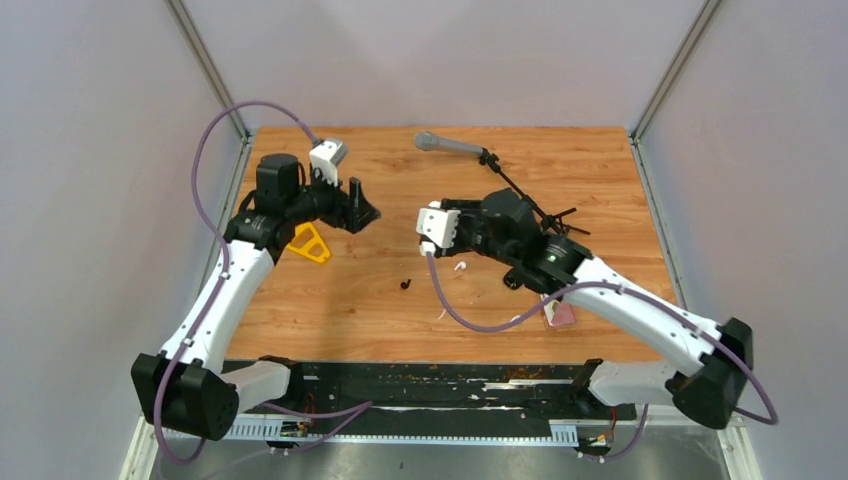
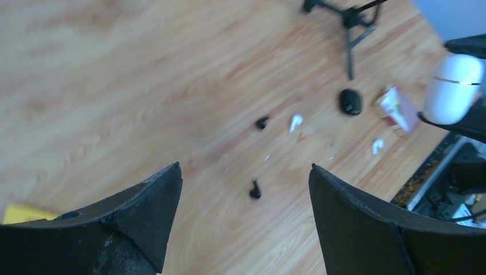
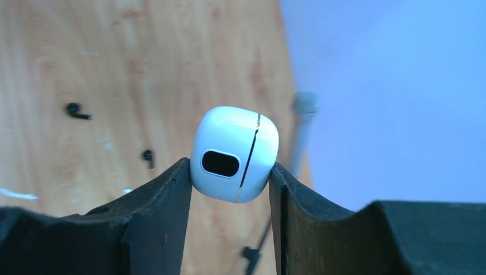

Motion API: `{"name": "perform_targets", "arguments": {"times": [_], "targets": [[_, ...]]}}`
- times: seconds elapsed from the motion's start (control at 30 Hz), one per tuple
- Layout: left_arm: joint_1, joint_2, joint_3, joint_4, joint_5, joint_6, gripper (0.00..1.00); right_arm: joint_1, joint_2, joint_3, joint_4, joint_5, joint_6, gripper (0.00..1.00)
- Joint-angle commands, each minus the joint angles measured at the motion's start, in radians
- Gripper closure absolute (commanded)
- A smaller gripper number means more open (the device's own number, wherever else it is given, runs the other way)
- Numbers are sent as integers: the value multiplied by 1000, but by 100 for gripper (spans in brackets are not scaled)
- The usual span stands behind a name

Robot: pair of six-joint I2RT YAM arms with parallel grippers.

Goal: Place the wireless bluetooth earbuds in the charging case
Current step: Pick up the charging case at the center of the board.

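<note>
My right gripper (image 3: 229,163) is shut on the white charging case (image 3: 235,153), closed, and holds it above the table; the case also shows in the left wrist view (image 2: 453,89). In the top view this gripper (image 1: 430,243) hangs near the table's middle. My left gripper (image 2: 245,172) is open and empty, above a black earbud (image 2: 255,189) lying on the wood (image 1: 406,284). A second black earbud (image 2: 262,122) and a white earbud (image 2: 296,122) lie further on. Another white earbud (image 2: 377,145) lies near a pink box (image 2: 396,109).
A microphone (image 1: 450,145) on a black tripod (image 1: 545,215) stands at the back. A yellow triangle piece (image 1: 310,243) lies under the left arm. A small black oval object (image 2: 350,101) sits beside the pink box (image 1: 563,315). A purple cable (image 1: 480,322) trails across the front.
</note>
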Motion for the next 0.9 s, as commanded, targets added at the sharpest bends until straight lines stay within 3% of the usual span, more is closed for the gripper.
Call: {"name": "perform_targets", "arguments": {"times": [0.0,0.1,0.23,0.4,0.87], "targets": [[-38,-12,137,111,224,6,12,13,-124,-71,205,24,-316,100],[-66,-33,142,284,384,-85,15,43,-167,-67,234,66,-421,100],[-150,-15,189,307,380,-74,22,90,-176,-60,265,134,-508,100],[-242,18,212,306,314,-27,20,100,-173,-28,258,129,-513,100],[-307,55,224,341,327,16,37,117,-193,-103,382,50,-663,100]]}}
